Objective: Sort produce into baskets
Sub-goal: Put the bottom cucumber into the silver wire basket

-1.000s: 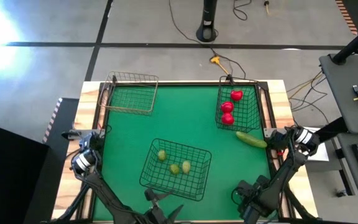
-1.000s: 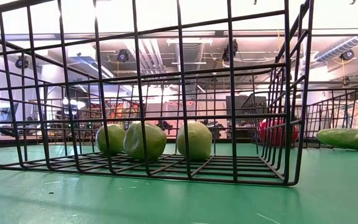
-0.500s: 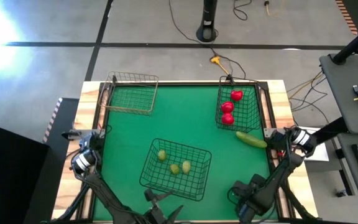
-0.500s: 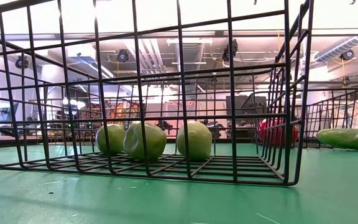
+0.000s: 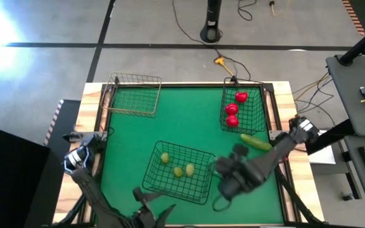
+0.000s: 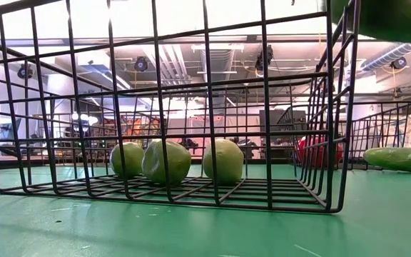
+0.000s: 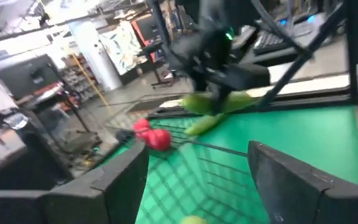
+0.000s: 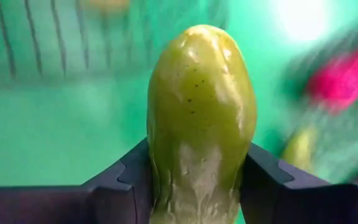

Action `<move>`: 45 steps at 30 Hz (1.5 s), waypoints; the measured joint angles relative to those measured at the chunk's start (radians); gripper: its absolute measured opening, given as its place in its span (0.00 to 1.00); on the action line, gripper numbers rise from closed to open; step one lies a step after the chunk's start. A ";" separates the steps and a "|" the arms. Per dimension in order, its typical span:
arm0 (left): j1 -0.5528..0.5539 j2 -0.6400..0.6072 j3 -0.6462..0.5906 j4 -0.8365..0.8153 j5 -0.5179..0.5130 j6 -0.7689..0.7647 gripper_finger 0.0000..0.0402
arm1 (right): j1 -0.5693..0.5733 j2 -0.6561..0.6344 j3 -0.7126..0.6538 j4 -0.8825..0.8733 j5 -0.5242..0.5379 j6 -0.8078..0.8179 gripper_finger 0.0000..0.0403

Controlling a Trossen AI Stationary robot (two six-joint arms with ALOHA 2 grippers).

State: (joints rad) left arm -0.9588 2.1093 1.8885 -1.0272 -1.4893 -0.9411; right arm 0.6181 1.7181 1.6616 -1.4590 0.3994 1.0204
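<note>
At 5 o'clock on green table [image 5: 189, 120], right end effector [image 8: 197, 180] grips elongated green cucumber [image 8: 199, 118]; limes, tomatoes basketed; second cucumber [image 5: 256, 141] remains; left end effector [image 7: 197, 180] released.

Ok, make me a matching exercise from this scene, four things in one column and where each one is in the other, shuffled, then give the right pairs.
Things
1. limes
2. tomatoes
3. held cucumber
4. loose cucumber

Places
A. on the green mat beside the far right basket
B. in the far right basket
C. between the right gripper fingers
D. in the near middle basket

Pairs: 1-D, 2-B, 3-C, 4-A
</note>
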 joint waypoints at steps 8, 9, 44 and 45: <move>0.075 -0.029 0.018 -0.451 0.043 -0.193 0.59 | -0.316 -0.002 0.078 0.230 0.205 -0.479 0.43; 0.087 -0.029 0.010 -0.539 0.068 -0.282 0.58 | -0.358 -0.001 0.067 0.291 0.206 -0.534 0.43; 0.632 -0.675 -0.531 0.029 0.689 0.671 0.57 | -0.760 0.210 -0.288 1.129 -0.121 -0.882 0.76; 0.642 -0.684 -0.528 0.031 0.714 0.692 0.57 | -0.754 0.194 -0.288 1.123 -0.120 -0.882 0.79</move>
State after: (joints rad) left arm -0.3169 1.4256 1.3606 -0.9964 -0.7749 -0.2491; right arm -0.1355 1.9118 1.3731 -0.3365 0.2795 0.1387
